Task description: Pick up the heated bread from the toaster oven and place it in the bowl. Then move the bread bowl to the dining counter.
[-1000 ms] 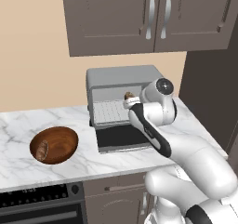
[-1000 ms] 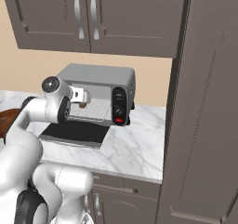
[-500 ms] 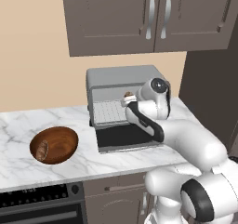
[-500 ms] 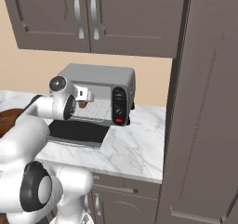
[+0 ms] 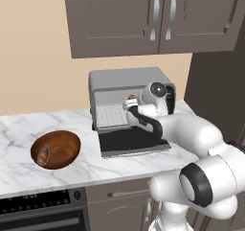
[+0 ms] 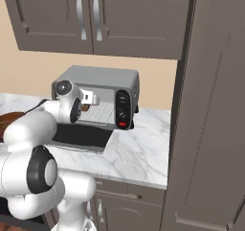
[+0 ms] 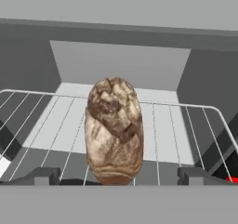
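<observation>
I see the heated bread (image 7: pixel 114 129) on the toaster oven (image 7: pixel 139 56) rack, between my wide open, empty claw (image 7: pixel 116 175) tips.

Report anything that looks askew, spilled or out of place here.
Nothing spilled or damaged. One oddity: the wooden bowl already holds a bread piece, while the heated bread sits on the toaster oven rack.
</observation>
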